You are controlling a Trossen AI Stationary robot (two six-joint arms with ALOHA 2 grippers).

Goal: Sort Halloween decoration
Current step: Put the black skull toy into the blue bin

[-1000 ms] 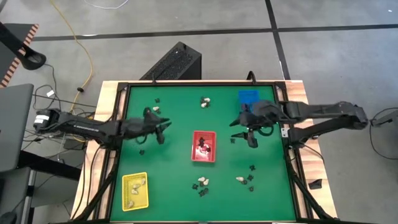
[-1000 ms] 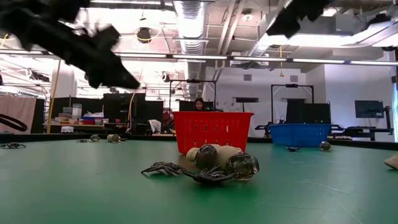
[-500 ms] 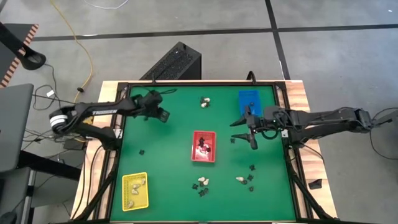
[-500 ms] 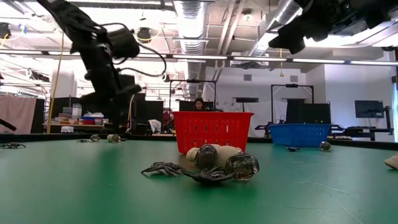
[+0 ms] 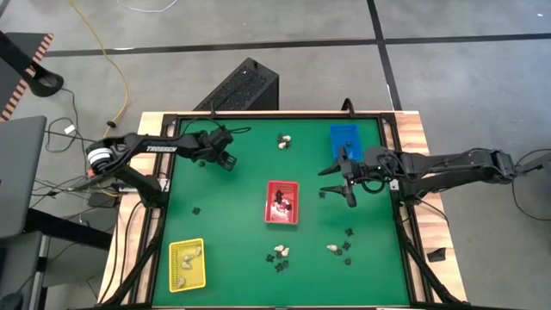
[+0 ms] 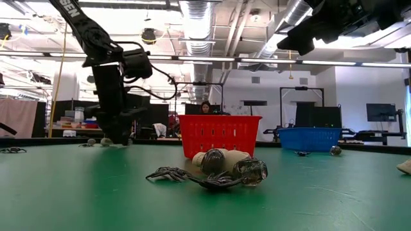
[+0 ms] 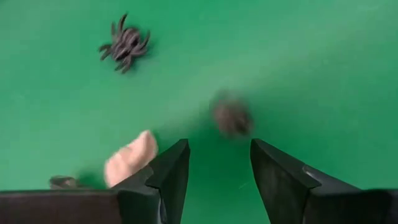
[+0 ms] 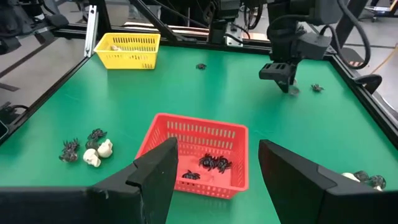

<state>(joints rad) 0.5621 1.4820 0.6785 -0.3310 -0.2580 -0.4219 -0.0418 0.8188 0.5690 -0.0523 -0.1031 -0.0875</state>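
Hovering low over the far-left part of the green felt worktop point(image 5: 241, 258), at about 10 o'clock from the small red slatted plastic basket point(image 5: 282, 203) in the middle, your left claw point(image 5: 225, 161) points straight down with its two dark fingers apart, and that posture makes sense as a lineup for a pick: in its wrist view a cream, lumpy skull-like piece point(image 7: 130, 158) lies just beside one finger, a small dark blurred piece point(image 7: 232, 117) sits ahead of the gap, and a black plastic spider point(image 7: 124, 43) lies farther off. You hold nothing there yet, as far as the fingers show. Your right claw point(image 5: 348, 182) waits at about 3 o'clock from the red basket, raised, fingers spread wide and empty, near the blue plastic basket point(image 5: 343, 134). The Halloween decoration is spread about: black spiders point(image 8: 214, 163) already lie in the red basket, cream pieces point(image 5: 190, 255) in the yellow plastic basket point(image 5: 187, 263) at 7 o'clock, which suggests colour decides the bin. A cream-and-black cluster point(image 5: 280, 255) sits at 6 o'clock, more pieces point(image 5: 341, 248) at 5 o'clock, and another cream pair point(image 5: 284, 142) at 12 o'clock. You will likely need to centre over one piece before closing, since two lie close together.
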